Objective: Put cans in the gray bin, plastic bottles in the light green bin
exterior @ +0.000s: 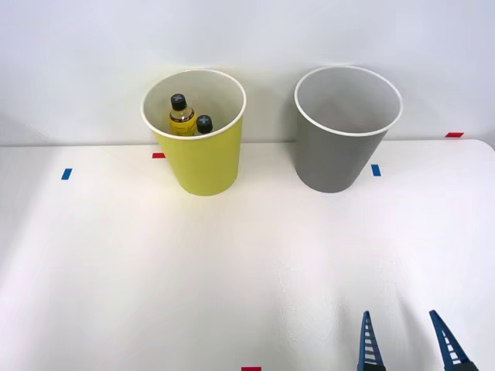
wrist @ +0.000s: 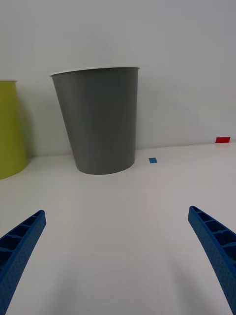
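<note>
The light green bin [exterior: 199, 147] stands at the back left of the white table, and its side also shows in the right wrist view [wrist: 10, 129]. Inside it are two plastic bottles with black caps: one with a yellow label [exterior: 181, 116] and a second [exterior: 204, 124] of which little more than the cap shows. The gray bin [exterior: 344, 131] stands to its right, upright, and what shows of its pale inside holds nothing; it also rises ahead of the wrist camera [wrist: 98, 120]. My right gripper [exterior: 410, 340] hovers open near the table's front right edge, nothing between its blue fingers [wrist: 22, 241]. No cans are in view.
Small blue tape marks [exterior: 66, 174] [exterior: 376, 170] and red ones [exterior: 158, 155] [exterior: 454, 134] [exterior: 250, 369] lie on the table. A plain white wall [exterior: 247, 31] rises just behind the bins. The table's surface between the bins and my gripper is bare white.
</note>
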Tool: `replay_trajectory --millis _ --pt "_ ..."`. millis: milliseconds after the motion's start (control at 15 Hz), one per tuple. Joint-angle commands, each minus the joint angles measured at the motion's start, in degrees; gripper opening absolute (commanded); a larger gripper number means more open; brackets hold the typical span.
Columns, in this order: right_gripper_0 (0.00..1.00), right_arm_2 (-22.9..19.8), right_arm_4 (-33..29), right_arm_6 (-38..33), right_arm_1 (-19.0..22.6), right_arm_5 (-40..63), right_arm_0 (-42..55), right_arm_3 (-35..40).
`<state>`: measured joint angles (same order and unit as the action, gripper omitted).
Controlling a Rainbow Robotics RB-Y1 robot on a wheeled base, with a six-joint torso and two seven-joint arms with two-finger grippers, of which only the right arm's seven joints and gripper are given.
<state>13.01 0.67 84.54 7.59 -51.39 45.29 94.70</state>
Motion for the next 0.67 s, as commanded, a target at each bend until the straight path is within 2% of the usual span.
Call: replay_trajectory --millis 67,333,667 --pt "1.0 0.97 0.29 0.19 0.67 0.06 1.99 -0.04" --pt "1.0 3.08 1.0 0.19 3.93 1.65 2.78 -0.04" --pt "1.0 3.34 1.08 0.27 3.84 1.73 3.93 -0.04"
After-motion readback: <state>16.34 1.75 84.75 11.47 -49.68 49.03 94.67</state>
